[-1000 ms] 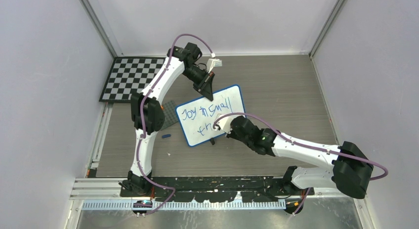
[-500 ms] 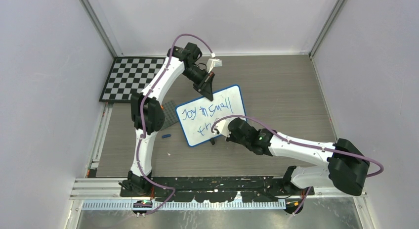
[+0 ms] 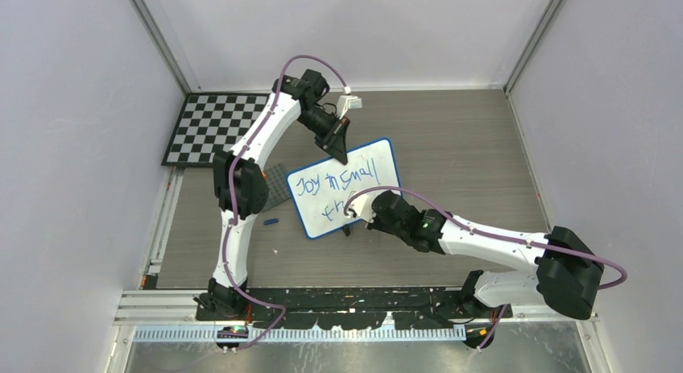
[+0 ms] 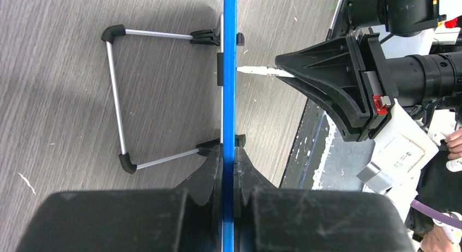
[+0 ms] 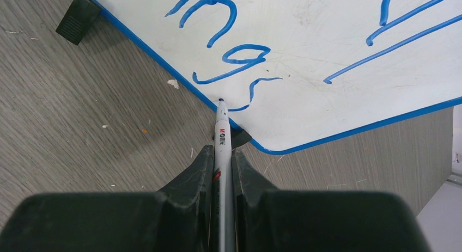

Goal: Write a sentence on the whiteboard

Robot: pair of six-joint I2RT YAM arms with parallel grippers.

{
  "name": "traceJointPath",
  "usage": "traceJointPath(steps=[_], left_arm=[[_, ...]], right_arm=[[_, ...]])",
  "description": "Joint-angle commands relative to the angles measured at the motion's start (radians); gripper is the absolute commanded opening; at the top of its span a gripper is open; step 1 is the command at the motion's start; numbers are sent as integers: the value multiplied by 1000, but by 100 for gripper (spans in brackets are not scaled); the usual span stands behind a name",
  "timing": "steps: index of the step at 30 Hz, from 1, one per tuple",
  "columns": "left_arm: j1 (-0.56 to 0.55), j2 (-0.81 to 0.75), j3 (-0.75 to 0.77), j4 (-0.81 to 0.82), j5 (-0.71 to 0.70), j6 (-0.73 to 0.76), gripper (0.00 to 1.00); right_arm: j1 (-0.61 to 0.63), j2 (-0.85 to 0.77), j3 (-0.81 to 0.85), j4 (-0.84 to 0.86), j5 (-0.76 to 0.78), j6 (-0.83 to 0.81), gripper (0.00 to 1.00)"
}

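Note:
The whiteboard (image 3: 366,165), white with a blue frame, stands tilted at the table's middle. Blue words on it read "Joy in small" (image 3: 334,180) above a second line beginning "th" (image 3: 331,209). My left gripper (image 3: 341,155) is shut on the board's top edge (image 4: 229,99), seen edge-on in the left wrist view. My right gripper (image 3: 360,211) is shut on a white marker (image 5: 220,154). The marker's tip (image 5: 220,101) touches the board's lower edge beside the "gs" strokes (image 5: 239,61). The marker also shows in the left wrist view (image 4: 259,71).
A black-and-white checkerboard (image 3: 211,126) lies at the back left. A grey studded plate (image 3: 276,184) lies left of the board. A small blue cap (image 3: 271,222) lies on the table near the board's lower left. A wire stand (image 4: 117,94) props the board.
My right arm has shifted only very slightly between one second ago and now. The left arm and the board have not moved.

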Motion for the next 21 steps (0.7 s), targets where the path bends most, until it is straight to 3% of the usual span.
traceJointPath(steps=[1, 6, 13, 21], left_arm=[[-65, 49, -33, -60, -82, -7, 0], [-65, 51, -35, -62, -80, -6, 0], [-65, 46, -34, -63, -78, -6, 0], [-65, 42, -34, -62, -75, -7, 0]], right_arm=[[3, -17, 32, 62, -12, 2, 0], [2, -44, 22, 51, -10, 3, 0], [-26, -161, 23, -82, -152, 16, 0], [-55, -128, 45, -112, -20, 12, 0]])
